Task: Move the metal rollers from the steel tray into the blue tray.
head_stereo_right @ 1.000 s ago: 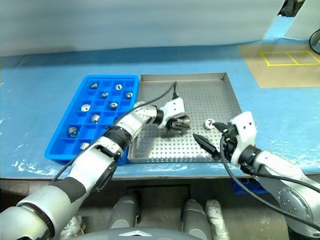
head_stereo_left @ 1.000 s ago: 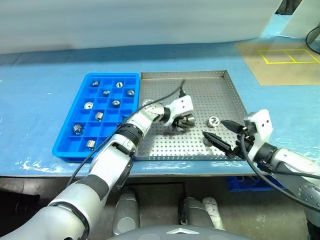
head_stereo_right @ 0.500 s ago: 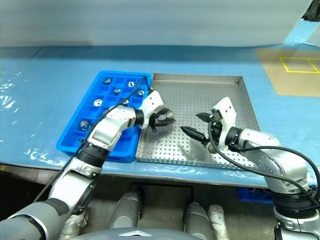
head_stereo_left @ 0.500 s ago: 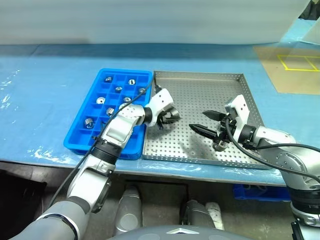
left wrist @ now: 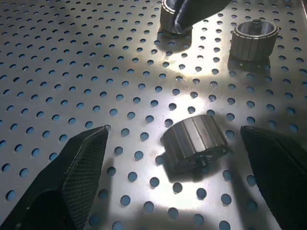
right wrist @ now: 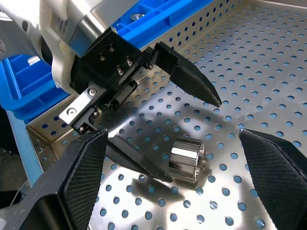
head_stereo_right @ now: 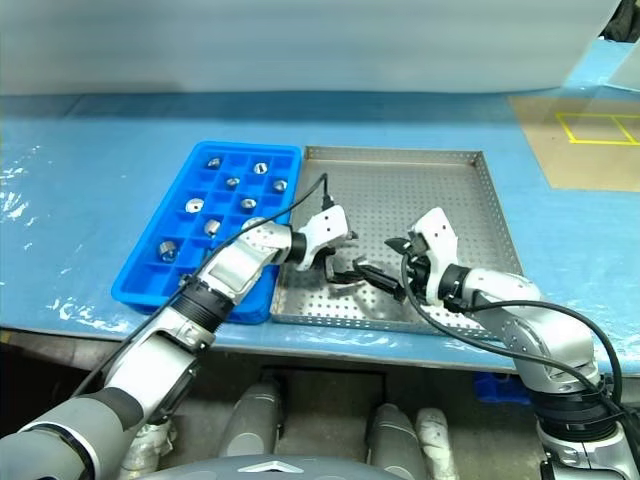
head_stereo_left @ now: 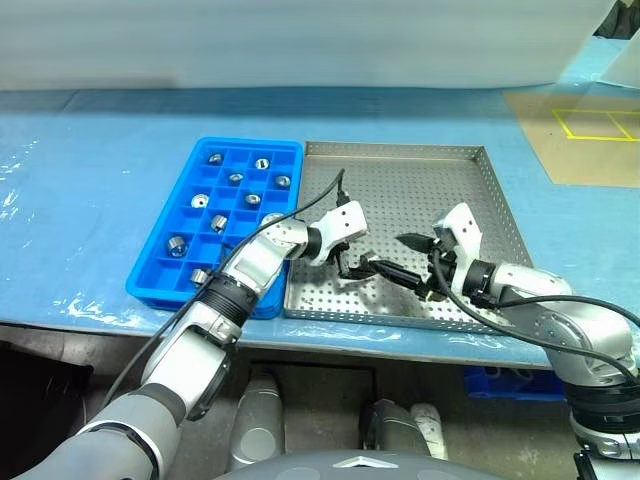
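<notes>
on the blue-covered bench in front of me, going from my left: the blue tray (head_stereo_left: 165,290) sits with nine or so of the metal rollers (head_stereo_left: 214,159) already dropped one to a compartment, mostly along its far and middle rows. touching its right edge is the steel tray (head_stereo_left: 480,160), its perforated floor mostly bare.

my left gripper (left wrist: 175,184) hangs low over the near-left part of the steel tray with its fingers spread wide and holding nothing; one roller (left wrist: 194,143) lies tipped on its side on the holes, midway between the two fingertips, touching neither. two more rollers (left wrist: 254,39) stand further off, near the tips of my right gripper.

my right gripper (right wrist: 172,191) comes in from the other side, fingers also spread wide and empty, its tips pointing at the left one.

the roller looks like solid steel: stiff, dense for its size, with a smooth faceted skin that i judge slippery against my hard fingertips. lying on its side, it could roll away on the tray floor if nudged. i would take it across the round barrel near the middle, squarely, so it cannot squirt out endwise, and close firmly; nothing here seems fragile.
</notes>
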Controlling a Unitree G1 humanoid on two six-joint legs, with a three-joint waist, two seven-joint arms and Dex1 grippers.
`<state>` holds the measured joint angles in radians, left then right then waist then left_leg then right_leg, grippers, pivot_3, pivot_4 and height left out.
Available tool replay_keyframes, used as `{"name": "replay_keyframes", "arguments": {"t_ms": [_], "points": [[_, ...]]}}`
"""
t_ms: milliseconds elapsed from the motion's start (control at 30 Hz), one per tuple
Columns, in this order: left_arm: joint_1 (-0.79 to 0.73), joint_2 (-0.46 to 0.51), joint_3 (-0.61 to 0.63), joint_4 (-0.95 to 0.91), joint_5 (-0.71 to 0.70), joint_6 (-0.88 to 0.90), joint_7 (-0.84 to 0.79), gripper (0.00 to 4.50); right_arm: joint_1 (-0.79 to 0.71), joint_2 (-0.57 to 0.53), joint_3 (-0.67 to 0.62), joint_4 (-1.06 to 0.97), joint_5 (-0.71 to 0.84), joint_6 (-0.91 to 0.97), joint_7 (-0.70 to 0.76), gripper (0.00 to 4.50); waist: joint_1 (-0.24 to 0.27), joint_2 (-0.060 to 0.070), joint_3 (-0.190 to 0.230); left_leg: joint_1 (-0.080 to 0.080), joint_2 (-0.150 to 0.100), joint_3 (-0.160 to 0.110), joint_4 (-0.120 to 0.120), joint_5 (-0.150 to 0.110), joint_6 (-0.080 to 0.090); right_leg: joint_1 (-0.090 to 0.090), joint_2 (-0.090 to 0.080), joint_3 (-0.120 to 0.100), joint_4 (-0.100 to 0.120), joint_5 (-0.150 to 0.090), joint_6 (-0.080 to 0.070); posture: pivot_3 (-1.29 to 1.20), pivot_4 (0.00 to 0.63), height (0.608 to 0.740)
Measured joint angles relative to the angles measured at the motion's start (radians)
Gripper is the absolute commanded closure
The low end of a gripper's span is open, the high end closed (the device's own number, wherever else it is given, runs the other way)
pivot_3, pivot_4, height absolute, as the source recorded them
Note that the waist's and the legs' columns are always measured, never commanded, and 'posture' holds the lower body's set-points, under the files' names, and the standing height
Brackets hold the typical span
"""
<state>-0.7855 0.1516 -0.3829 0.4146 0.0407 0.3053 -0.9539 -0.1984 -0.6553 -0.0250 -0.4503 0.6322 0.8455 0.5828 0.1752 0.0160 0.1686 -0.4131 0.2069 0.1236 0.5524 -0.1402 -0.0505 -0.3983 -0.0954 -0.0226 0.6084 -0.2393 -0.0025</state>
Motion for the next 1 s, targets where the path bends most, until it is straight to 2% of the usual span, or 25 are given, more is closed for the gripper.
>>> {"name": "replay_keyframes", "arguments": {"t_ms": [200, 400, 633, 933, 1000], "points": [[0.001, 0.035, 0.063, -0.098, -0.066, 0.084, -0.010, 0.03, -0.047, 0.029, 0.058, 0.036, -0.068, -0.011, -0.002, 0.00, -0.001, 0.000, 0.000, 0.000, 0.001, 0.000, 0.000, 0.000, 0.000, 0.000, 0.001, 0.000, 0.000, 0.000, 0.000, 0.15, 0.150, 0.740], [0.055, 0.153, 0.139, -0.364, -0.198, 0.246, -0.067, 0.03, -0.068, 0.069, 0.150, 0.148, -0.170, -0.022, -0.024, 0.00, 0.000, 0.000, 0.000, -0.001, 0.000, 0.000, -0.002, 0.000, -0.001, -0.002, 0.001, 0.000, 0.000, 0.000, -0.001, 0.20, 0.150, 0.740], [0.143, 0.302, 0.141, -0.560, -0.248, 0.329, -0.100, 0.03, -0.124, 0.124, 0.175, 0.219, -0.237, -0.043, -0.034, 0.00, 0.002, 0.000, 0.000, -0.001, 0.001, 0.000, -0.002, 0.001, -0.003, -0.003, 0.001, -0.001, 0.000, 0.000, -0.001, 0.24, 0.150, 0.740], [0.245, 0.362, 0.192, -0.644, -0.310, 0.330, -0.058, 0.03, -0.183, 0.195, 0.174, 0.305, -0.296, -0.076, -0.060, 0.00, 0.003, 0.000, 0.000, 0.000, 0.001, 0.000, -0.003, 0.003, -0.005, -0.003, 0.001, -0.001, 0.002, 0.000, -0.001, 0.26, 0.150, 0.740], [0.268, 0.378, 0.199, -0.645, -0.311, 0.327, -0.050, 0.00, -0.191, 0.212, 0.172, 0.334, -0.305, -0.078, -0.070, 0.37, 0.003, 0.000, 0.000, 0.000, 0.001, 0.000, -0.004, 0.003, -0.005, -0.003, 0.001, -0.001, 0.002, 0.000, -0.001, 0.27, 0.150, 0.740]]}}
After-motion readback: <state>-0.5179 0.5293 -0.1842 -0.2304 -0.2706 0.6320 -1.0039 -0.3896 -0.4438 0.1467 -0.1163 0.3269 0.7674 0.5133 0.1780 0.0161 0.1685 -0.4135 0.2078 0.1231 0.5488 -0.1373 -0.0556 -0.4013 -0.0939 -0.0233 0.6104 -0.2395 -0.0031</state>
